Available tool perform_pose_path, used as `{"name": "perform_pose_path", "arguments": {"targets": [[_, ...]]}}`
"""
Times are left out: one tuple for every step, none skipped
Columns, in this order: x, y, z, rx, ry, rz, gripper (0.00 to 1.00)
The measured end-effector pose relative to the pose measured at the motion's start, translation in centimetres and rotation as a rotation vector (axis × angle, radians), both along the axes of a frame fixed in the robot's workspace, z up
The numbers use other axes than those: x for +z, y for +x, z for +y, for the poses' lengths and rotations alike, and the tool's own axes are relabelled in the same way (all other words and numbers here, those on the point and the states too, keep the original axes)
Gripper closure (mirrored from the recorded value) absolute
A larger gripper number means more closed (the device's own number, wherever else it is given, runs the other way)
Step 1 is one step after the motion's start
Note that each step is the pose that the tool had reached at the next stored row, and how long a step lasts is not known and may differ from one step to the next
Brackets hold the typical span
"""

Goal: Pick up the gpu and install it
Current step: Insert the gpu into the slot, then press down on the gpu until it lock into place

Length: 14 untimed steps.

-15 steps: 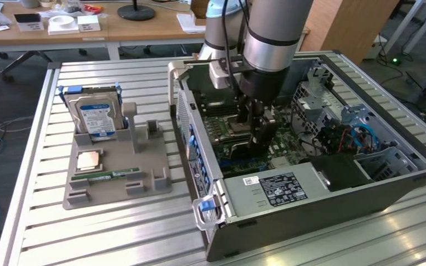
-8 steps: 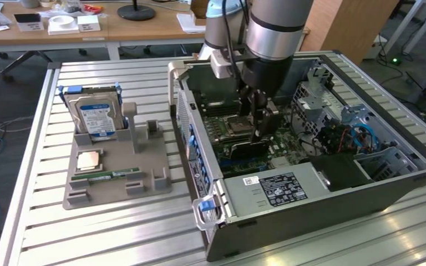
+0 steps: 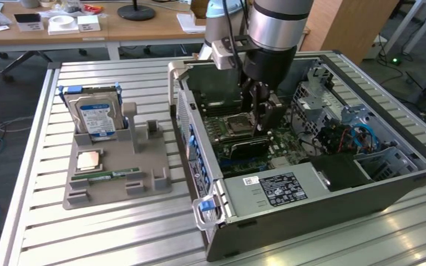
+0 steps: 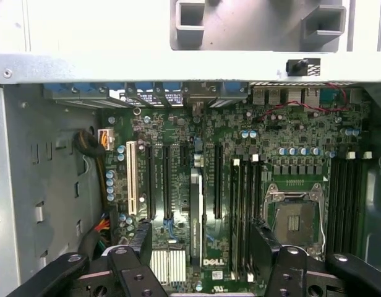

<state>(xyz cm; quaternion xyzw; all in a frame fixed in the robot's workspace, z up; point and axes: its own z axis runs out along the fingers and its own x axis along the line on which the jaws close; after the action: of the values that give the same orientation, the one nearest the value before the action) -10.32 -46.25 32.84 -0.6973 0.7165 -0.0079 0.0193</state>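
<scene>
The gpu [image 3: 244,148] stands on edge in a motherboard slot inside the open computer case [image 3: 390,191], a black face showing in the exterior view. In the wrist view the gpu [image 4: 195,210] is a thin grey strip seen edge-on between the long black slots. My gripper [image 3: 261,124] hangs just above it inside the case. Its black fingers [image 4: 141,238] stand apart on either side of the card, open, with a clear gap to the card on both sides.
A grey holder [image 3: 117,183] on the slatted table at the exterior view's left carries a blue-labelled hard drive [image 3: 95,113], a CPU chip [image 3: 89,160] and a green memory stick [image 3: 109,174]. The CPU socket [image 4: 295,213], power supply [image 3: 279,188] and drive cage [image 3: 324,94] crowd the case.
</scene>
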Motion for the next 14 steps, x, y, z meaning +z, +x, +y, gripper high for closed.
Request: {"name": "perform_pose_path", "arguments": {"targets": [[0.04,0.00,0.00,0.000,0.0002,-0.0001,0.25],[0.03,0.00,0.00,0.000,0.0003,-0.0002,0.25],[0.04,0.00,0.00,0.000,0.0003,-0.0002,0.25],[0.04,0.00,0.00,0.000,0.0002,-0.0001,0.25],[0.05,0.00,0.00,0.000,0.0000,0.0000,0.25],[0.05,0.00,0.00,0.000,0.0001,0.0000,0.25],[0.05,0.00,0.00,0.000,0.0000,0.0000,0.25],[0.05,0.00,0.00,0.000,0.0001,0.0000,0.25],[0.05,0.00,0.00,0.000,0.0001,-0.0001,0.25],[0.05,0.00,0.00,0.000,0.0001,0.0000,0.25],[0.05,0.00,0.00,0.000,0.0000,0.0000,0.25],[0.05,0.00,0.00,0.000,0.0001,0.0000,0.25],[0.05,0.00,0.00,0.000,0.0001,0.0000,0.25],[0.05,0.00,0.00,0.000,0.0001,0.0000,0.25]]}}
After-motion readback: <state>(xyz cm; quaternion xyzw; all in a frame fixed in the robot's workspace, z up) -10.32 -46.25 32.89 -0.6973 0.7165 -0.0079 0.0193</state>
